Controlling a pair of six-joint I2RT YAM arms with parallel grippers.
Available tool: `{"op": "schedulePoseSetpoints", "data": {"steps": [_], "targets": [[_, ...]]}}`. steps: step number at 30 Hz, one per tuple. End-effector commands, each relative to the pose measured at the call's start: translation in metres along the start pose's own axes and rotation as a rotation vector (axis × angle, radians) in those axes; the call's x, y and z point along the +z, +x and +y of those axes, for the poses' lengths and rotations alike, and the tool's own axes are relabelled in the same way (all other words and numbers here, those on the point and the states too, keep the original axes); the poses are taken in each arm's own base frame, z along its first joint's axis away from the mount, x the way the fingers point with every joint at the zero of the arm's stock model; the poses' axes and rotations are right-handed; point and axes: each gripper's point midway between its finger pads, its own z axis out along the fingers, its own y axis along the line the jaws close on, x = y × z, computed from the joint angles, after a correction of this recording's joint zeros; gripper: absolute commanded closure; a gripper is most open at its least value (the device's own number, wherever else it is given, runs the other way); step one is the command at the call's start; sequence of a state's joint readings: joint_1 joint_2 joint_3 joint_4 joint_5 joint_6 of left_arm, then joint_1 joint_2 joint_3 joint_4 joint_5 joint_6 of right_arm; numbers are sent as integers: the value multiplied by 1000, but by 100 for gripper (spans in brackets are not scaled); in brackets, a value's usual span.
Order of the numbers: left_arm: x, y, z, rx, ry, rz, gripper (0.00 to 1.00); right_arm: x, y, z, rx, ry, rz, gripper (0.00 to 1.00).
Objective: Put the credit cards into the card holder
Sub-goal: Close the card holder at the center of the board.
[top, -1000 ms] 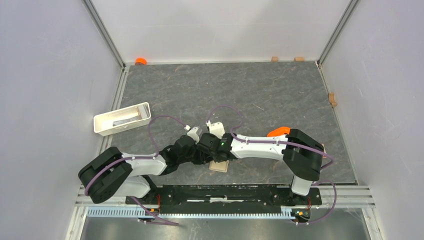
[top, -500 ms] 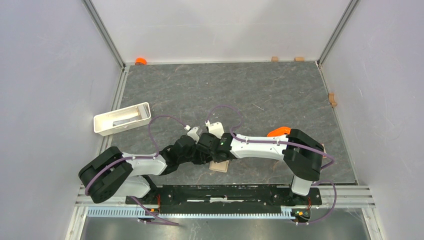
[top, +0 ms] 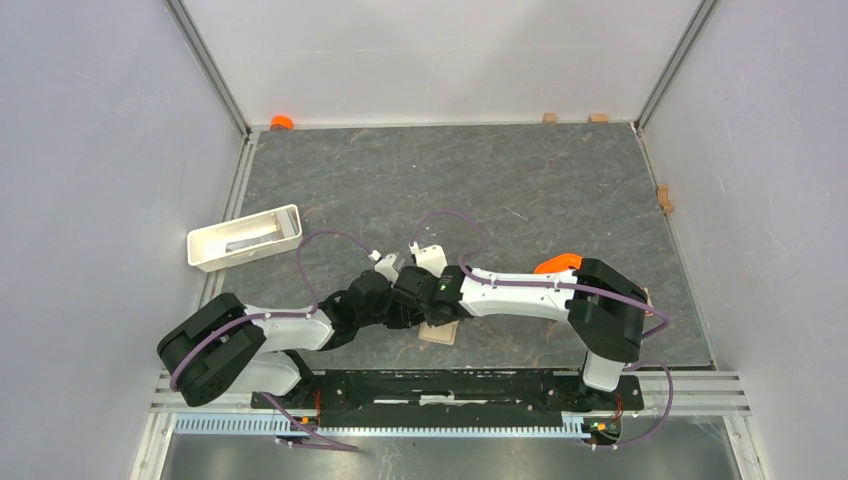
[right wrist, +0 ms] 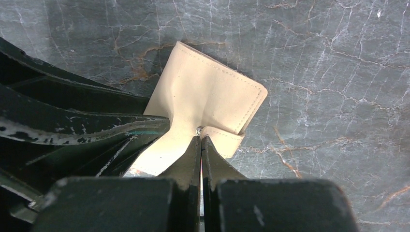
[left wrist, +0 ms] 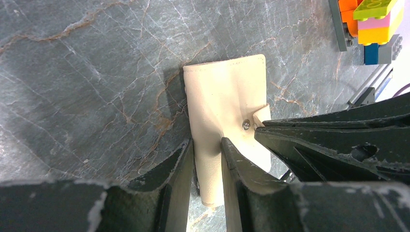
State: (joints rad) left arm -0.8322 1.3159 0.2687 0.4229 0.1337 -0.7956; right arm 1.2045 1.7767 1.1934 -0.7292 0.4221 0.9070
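Top external view: the small cream-beige folding leather card holder [top: 440, 333] lies at 6 o'clock on the grey marbled stone surface [top: 520, 190], close to its near edge, half hidden under both my wrists. It looks folded shut, with no pocket showing, so I judge the task barely begun: opening comes first, then every one of the credit cards. I see no card for certain; something flat and grey lies in the white rectangular plastic tray [top: 245, 237] at 9 o'clock, but I cannot tell what.

My left end effector [left wrist: 207, 145] pinches the card holder's left edge, one finger on each side of the cover. My right end effector [right wrist: 200, 140] is pressed together, tips at the snap tab; whether the tab is nipped I cannot tell.

The two end effectors crowd each other. Open room lies toward 12 o'clock; stacked coloured plastic toy bricks [left wrist: 372, 24] sit near at 1 o'clock in the left wrist view.
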Motion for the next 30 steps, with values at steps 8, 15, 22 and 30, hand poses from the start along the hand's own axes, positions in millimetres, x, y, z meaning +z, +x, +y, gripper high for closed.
{"op": "schedulePoseSetpoints", "data": {"steps": [8, 15, 22, 30], "targets": [[-5, 34, 39, -31, -145, 108, 65, 1, -10, 14, -11, -27, -18, 100], [-5, 34, 39, -31, -146, 109, 64, 4, -7, 17, -16, -33, -8, 100], [-5, 34, 39, -31, -143, 109, 64, 7, 3, 22, -16, -65, 28, 100], [-6, 34, 39, -30, -143, 107, 64, 11, 8, 17, -32, -35, 43, 100]]}}
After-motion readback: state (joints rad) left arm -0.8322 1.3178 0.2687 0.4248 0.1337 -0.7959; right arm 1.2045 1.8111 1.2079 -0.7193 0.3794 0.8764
